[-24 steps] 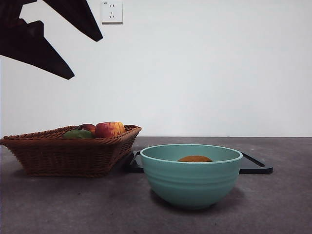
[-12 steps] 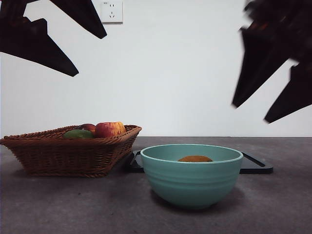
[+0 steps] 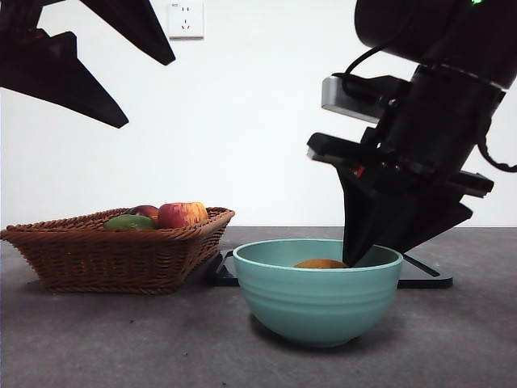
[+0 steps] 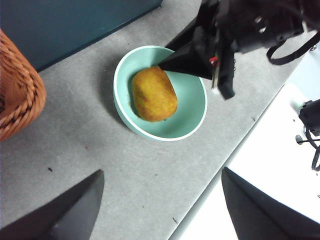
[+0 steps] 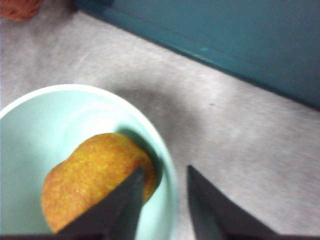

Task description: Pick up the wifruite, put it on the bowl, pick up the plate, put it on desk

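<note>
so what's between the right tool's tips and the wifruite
Nothing between the inner tip and the wifruite. The right tool straddles the bowl rim, one tip inside beside the fruit, the other outside, as the right wrist view shows.

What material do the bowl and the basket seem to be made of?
The bowl looks like glazed ceramic: smooth mint surface, soft sheen, faint ridges. The basket looks like woven wicker or rattan: brown interlaced strands show on its sides.
</note>
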